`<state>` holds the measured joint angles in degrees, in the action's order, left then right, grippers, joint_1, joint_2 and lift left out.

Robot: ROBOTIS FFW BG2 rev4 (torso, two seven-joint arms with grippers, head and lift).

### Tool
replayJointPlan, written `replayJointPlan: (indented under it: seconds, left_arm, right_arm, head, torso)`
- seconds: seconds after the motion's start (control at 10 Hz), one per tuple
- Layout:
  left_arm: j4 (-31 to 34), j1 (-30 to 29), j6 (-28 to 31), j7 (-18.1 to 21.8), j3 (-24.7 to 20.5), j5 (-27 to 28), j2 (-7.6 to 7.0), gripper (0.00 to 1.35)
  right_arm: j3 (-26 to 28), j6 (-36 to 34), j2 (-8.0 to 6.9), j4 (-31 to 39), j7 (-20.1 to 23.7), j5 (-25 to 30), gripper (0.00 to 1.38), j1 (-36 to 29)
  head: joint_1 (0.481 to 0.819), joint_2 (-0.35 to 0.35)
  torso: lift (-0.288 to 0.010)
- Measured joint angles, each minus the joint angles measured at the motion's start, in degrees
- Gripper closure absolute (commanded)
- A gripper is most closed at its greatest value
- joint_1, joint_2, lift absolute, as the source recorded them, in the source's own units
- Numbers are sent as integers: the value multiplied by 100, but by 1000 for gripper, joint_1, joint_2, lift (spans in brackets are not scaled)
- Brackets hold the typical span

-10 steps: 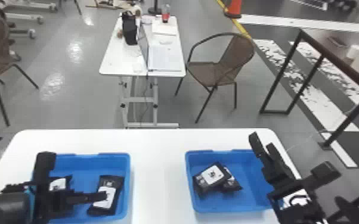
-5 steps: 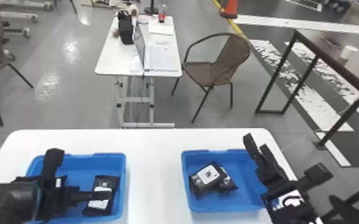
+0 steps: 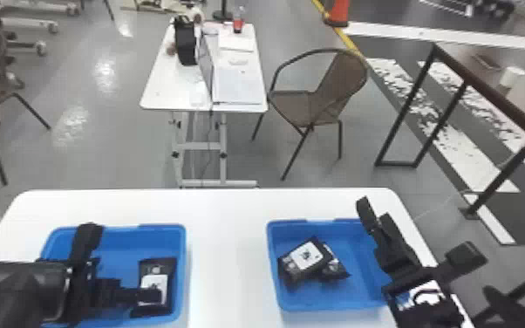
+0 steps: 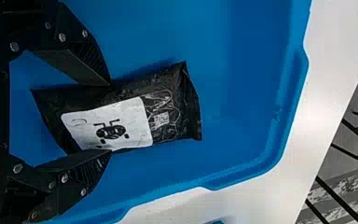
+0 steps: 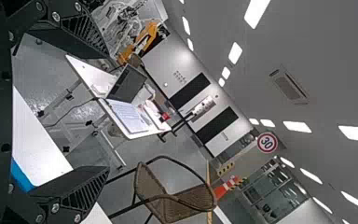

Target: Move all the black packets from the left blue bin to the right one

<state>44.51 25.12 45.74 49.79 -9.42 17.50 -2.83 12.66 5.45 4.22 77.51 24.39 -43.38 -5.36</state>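
left bin (image 3: 182,261): blue | right bin (image 3: 273,270): blue | packet (image 4: 190,105): black, white label (image 4: 137,119) | table (image 3: 226,253): white

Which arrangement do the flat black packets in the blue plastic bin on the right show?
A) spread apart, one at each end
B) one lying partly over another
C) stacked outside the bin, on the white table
B: in the head view, the packet with the white label partly covers another black packet inside the right blue bin.
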Motion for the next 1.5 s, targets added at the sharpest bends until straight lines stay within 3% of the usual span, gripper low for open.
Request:
replayJointPlan:
  seconds: [0.2,0.3,0.4,0.6,0.9,1.1,1.5]
  left_arm:
    - [-254,79,-260,-73,-50,5,-26,1111]
    - [-270,73,-442,-74,-70,1,-47,1188]
    - [-267,46,-670,-51,-72,7,-69,1188]
    - [-72,-85,-1017,523,-58,-78,-143,1188]
    - [1914,-1112,-947,1156,-76,-495,-136,1188]
    - [2859,-1575,-1454,1512,-3,-644,-63,1188]
    - [2838,-1414,-2953,1786,374,-1080,40,1188]
  right_arm:
    - [0,0,-14,-23,24,-22,179,0]
    - [0,0,-19,-34,37,-37,179,-1]
    - [0,0,-24,-39,56,-63,179,-14]
    - [-22,0,-26,-21,82,-89,179,-17]
    - [-157,-28,-26,54,196,-144,179,-23]
    - [-293,-138,-26,159,290,-163,179,-21]
    - [-761,-394,-13,213,552,-103,179,199]
  head:
    - [695,-160]
    - [695,-155]
    - [695,-151]
    - [695,-156]
    - [695,-149]
    - [695,-148]
    - [695,-136]
  torso:
    - [0]
    - [0]
    - [0]
    - [0]
    - [0]
    - [0]
    - [0]
